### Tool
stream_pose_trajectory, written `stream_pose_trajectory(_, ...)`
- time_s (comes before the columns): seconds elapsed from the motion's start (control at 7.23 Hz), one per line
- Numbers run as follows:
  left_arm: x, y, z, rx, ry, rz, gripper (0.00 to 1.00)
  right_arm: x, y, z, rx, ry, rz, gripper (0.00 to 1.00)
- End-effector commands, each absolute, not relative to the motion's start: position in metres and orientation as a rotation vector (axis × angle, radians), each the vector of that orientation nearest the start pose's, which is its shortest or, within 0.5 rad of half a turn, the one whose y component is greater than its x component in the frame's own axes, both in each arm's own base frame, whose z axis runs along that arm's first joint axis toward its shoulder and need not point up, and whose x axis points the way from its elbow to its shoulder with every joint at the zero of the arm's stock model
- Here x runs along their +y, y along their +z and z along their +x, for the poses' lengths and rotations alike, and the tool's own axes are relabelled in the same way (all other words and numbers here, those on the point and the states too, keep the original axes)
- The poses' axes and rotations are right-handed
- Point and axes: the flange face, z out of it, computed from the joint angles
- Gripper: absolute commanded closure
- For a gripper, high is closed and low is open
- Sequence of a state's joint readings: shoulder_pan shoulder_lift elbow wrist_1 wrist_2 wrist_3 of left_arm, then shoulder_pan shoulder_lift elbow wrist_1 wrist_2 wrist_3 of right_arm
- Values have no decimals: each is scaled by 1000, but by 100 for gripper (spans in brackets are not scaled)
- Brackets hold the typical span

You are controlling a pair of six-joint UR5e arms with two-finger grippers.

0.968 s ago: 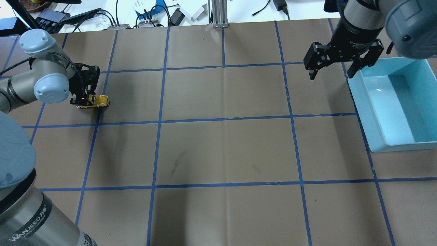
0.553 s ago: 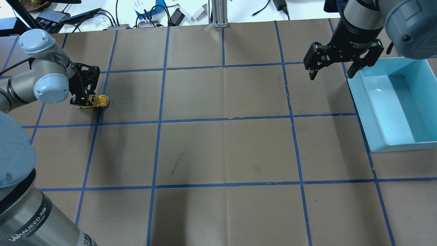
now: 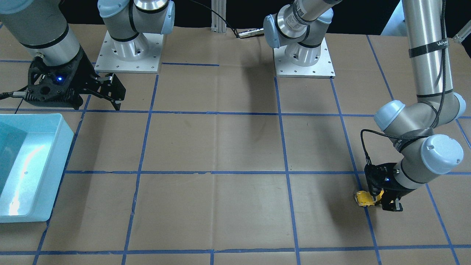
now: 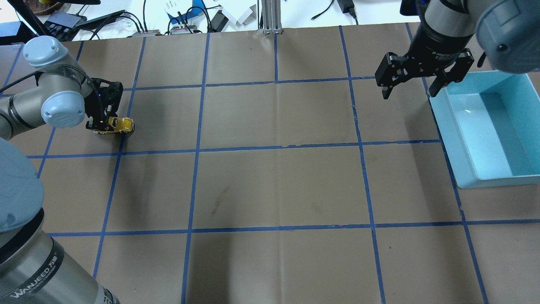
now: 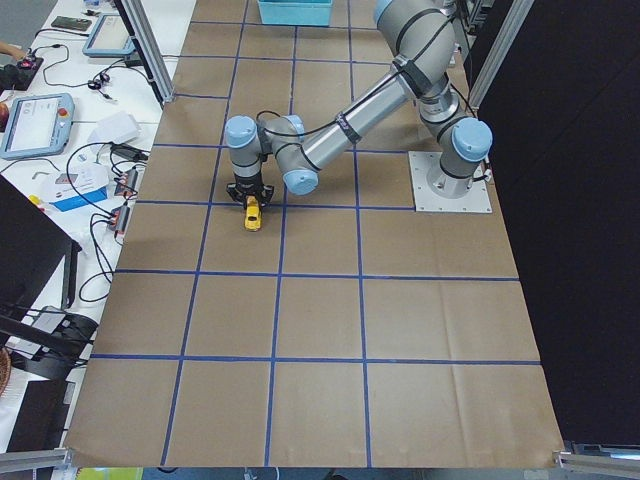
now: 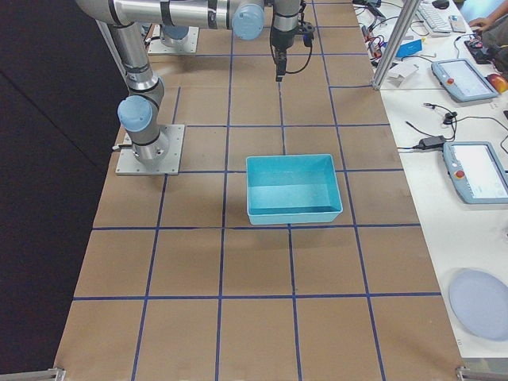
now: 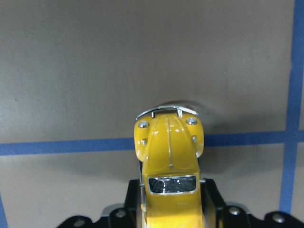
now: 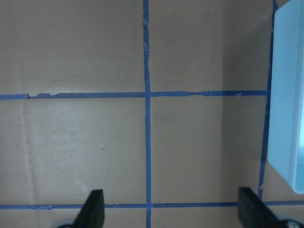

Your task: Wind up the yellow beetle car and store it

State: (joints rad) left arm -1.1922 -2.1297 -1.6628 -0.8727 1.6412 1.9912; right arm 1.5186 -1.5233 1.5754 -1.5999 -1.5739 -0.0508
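Observation:
The yellow beetle car (image 4: 120,125) rests on the brown table at the far left of the overhead view. My left gripper (image 4: 101,124) is shut on its rear half. In the left wrist view the car (image 7: 168,161) points away from the camera, its front bumper over a blue tape line, with the fingers (image 7: 211,197) pressed on both sides. It also shows in the front view (image 3: 364,198) and the left side view (image 5: 252,213). My right gripper (image 4: 408,92) is open and empty, hovering beside the light blue bin (image 4: 466,177).
The light blue bin (image 3: 55,169) sits at the table's right edge in the overhead view and holds nothing visible. Blue tape lines grid the brown table (image 4: 278,185). Cables and devices lie beyond the far edge.
The left gripper with the car has not moved. The right arm has not moved.

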Motion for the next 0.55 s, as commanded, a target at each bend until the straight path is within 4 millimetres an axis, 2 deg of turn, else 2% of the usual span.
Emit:
stream_pose_trajectory(0.0,-640,192,131,-2242,-75,-2298,100,-515,465,106,3143,36,2,0)
stream_pose_trajectory(0.14,-638,190,144,-2246,-74,-2288,100,-515,465,106,3143,36,2,0)
stream_pose_trajectory(0.41,-638,190,145,-2245,-73,-2290,100,-515,465,106,3143,36,2,0)
